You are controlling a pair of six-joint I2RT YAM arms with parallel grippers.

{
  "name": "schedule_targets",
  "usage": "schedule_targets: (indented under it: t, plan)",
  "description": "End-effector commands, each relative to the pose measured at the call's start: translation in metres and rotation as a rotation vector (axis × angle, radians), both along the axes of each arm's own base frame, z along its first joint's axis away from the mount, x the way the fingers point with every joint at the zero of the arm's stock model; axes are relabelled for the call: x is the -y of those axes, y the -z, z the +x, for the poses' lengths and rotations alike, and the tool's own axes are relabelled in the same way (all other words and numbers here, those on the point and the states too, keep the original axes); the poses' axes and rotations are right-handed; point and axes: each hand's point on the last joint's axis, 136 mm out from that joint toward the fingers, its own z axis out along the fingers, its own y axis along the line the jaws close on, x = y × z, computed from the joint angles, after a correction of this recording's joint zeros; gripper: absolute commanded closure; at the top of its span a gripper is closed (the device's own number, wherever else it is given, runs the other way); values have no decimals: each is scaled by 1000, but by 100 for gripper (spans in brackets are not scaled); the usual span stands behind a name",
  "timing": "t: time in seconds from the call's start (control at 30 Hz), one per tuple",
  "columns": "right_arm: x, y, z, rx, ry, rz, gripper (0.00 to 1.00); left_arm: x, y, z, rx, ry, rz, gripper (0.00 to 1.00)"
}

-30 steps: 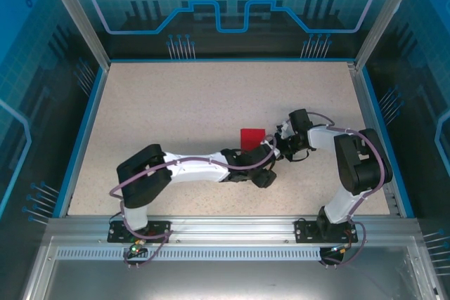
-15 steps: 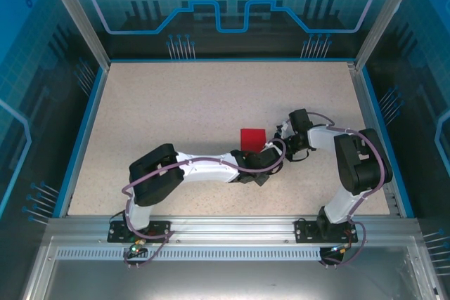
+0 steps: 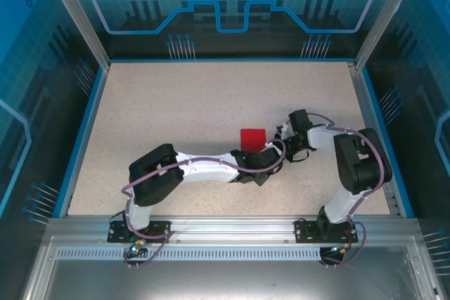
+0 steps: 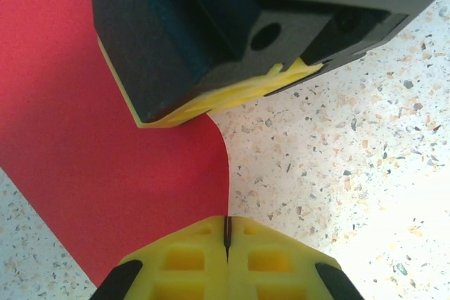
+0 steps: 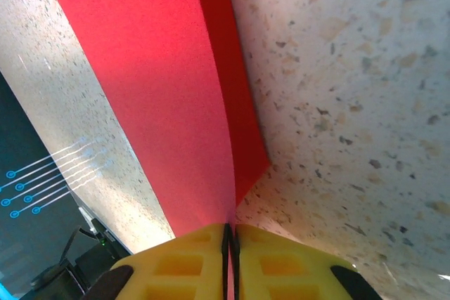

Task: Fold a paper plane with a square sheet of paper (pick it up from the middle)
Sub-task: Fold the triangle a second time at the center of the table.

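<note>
The square sheet of paper (image 3: 252, 138) lies near the middle of the surface (image 3: 176, 117), a little toward the right, and both arms meet at its near right side. It is not flat any more. In the right wrist view one part is turned over another, so I see two red layers with a soft bend between them, not yet a sharp crease.

The left claw (image 4: 226, 224) is closed to a thin line, and the edge of the paper runs straight into that line, so I judge that it nips the paper there. The right claw (image 5: 230, 230) is also drawn narrow, with the red sheet going in between its yellow fingers (image 5: 281, 265).

I see several dangers from here. The two claws hold the same thin sheet very near to each other, so if one arm pulls away while the other holds, the paper can tear or crumple. If one grip loosens too early, the bent part can spring back and the fold is lost. The fold can also come out crooked, because both grips sit at one edge. The claws themselves are nearly touching and may bump.
</note>
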Motion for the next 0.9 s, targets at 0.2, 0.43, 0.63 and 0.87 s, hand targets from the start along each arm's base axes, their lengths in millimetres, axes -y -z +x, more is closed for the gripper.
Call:
schedule_targets:
  t: [0.2,0.43,0.63,0.87]
  plan:
    - [23,-13,10,40,33,-36,76,-7,-32,0,-139,-7,-227,100]
    - [26,-35,24,130,30,-52,81,-16,-40,2,-247,-11,-359,100]
    - [19,-49,38,182,4,-83,84,-24,-33,8,-294,-46,-371,100]
    - [-2,-51,47,202,-61,-93,83,-37,-27,20,-308,-107,-363,100]
